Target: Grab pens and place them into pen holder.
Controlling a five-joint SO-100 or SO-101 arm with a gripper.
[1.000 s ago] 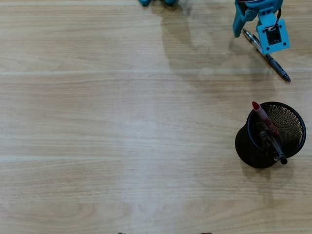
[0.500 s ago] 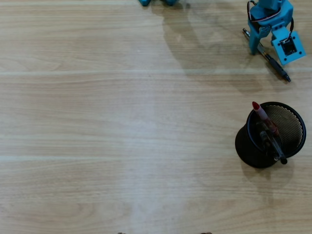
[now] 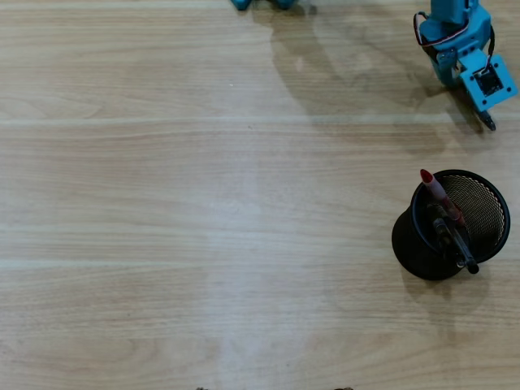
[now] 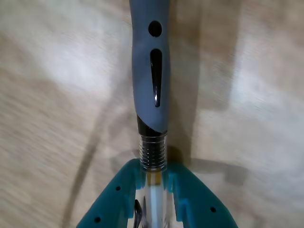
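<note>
In the wrist view my teal gripper [image 4: 153, 171] is shut on a pen [image 4: 152, 80] with a grey-blue grip, a black ring, a spring and a clear barrel; it sticks out ahead above the wooden table. In the overhead view the arm [image 3: 467, 49] is at the top right, with the pen's dark end [image 3: 488, 122] poking out below it. The black wire-mesh pen holder [image 3: 406, 240] stands below, at the right. A red pen [image 3: 435, 188] and at least two dark pens [image 3: 455, 240] lean inside it.
The light wooden table [image 3: 203, 203] fills both views. A blue part of the arm's base [image 3: 260, 3] shows at the top edge. Shadows of the arm lie at the top centre.
</note>
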